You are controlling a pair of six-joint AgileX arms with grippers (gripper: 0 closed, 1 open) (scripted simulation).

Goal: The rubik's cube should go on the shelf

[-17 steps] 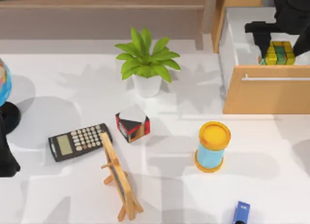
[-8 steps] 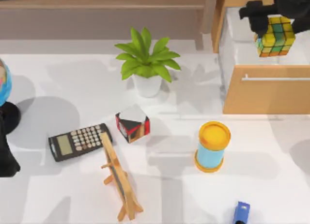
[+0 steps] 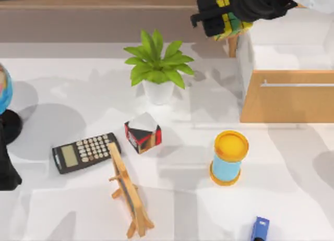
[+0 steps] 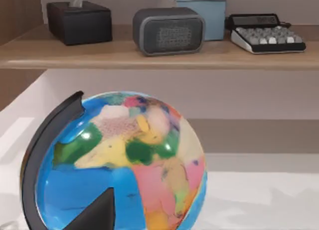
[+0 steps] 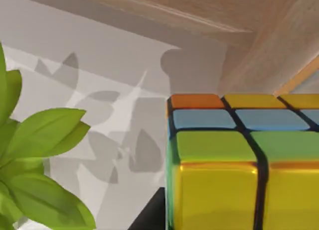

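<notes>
Right end effector is up near the back of the worktop, clamped on the rubik's cube & holding it in the air just at the front edge of the shelf, by the shelf's wooden upright. In the right wrist view the rubik's cube sits close up, yellow & green tiles facing, orange & blue ones above, w/ the shelf board overhead.

Below & to the left of the end effector: potted plant. To its right & lower: the wooden drawer unit, pulled open. Well below it: black-red-white cube, calculator, wooden stand, yellow-topped blue can.

Left arm is parked at the far left edge by the globe; can't tell its end effector's state. Left wrist view: globe close up, w/ boxes & a speaker on the shelf behind.
</notes>
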